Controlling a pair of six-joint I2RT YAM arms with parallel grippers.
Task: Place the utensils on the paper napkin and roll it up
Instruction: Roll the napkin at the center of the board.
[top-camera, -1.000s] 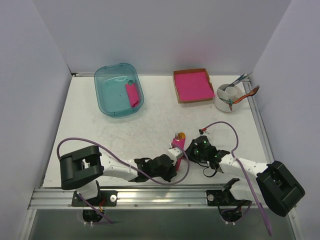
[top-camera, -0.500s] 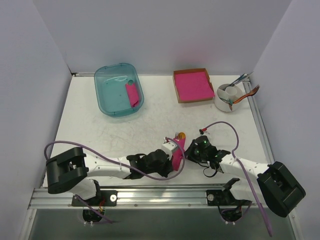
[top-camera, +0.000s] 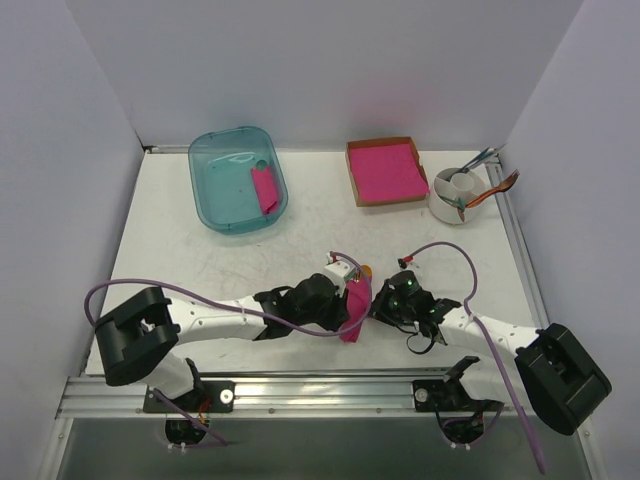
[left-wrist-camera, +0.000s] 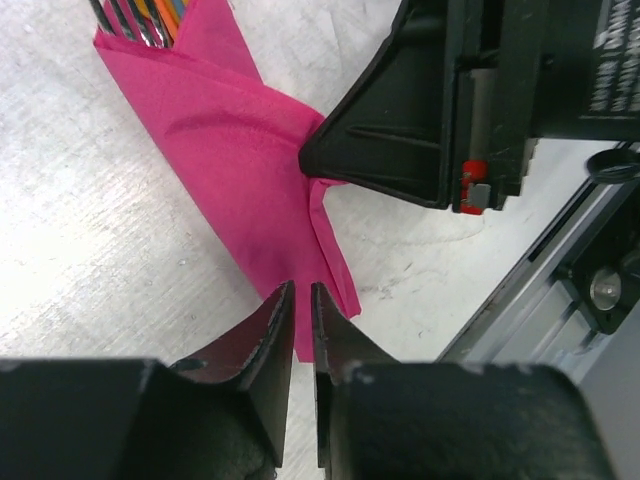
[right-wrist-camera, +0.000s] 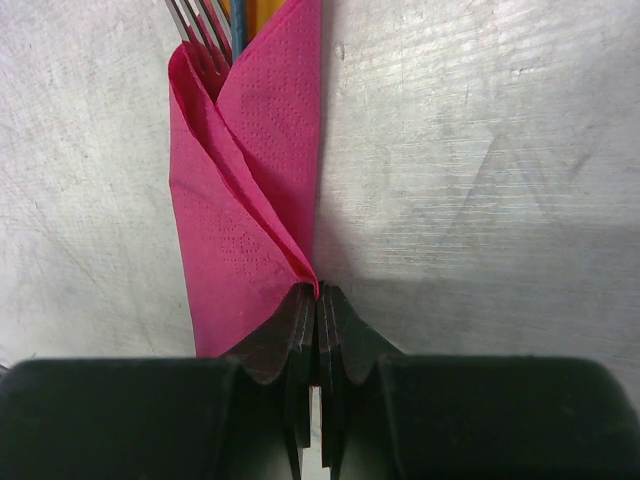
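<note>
Paper napkin (right-wrist-camera: 240, 200) lies near the front of the surface (top-camera: 200, 270), between the two grippers. It is already folded into a narrow wrap around the utensils. The tines of the fork (right-wrist-camera: 195, 25) and part of the orange spoon (right-wrist-camera: 262, 12) stick out of its far end side by side, and the rest of both is hidden inside the paper. So we judge the placing step done and the rolling nearly done.

The wrap looks loose rather than tight. Two flaps cross over each other and meet in a point on one long edge, and the near end splays into a flat tail.

The right gripper (right-wrist-camera: 317, 292) is closed, its tips set against the point where the flaps meet. We cannot tell whether paper is caught between them or only pinned down. The left gripper (left-wrist-camera: 300, 295) is in the air beside the middle of the wrap with its jaws a sliver apart, too wide, we think, to grip thin paper.

What is left, in our view, is to get both grippers clear without the flaps springing open, perhaps after one more tuck.
</note>
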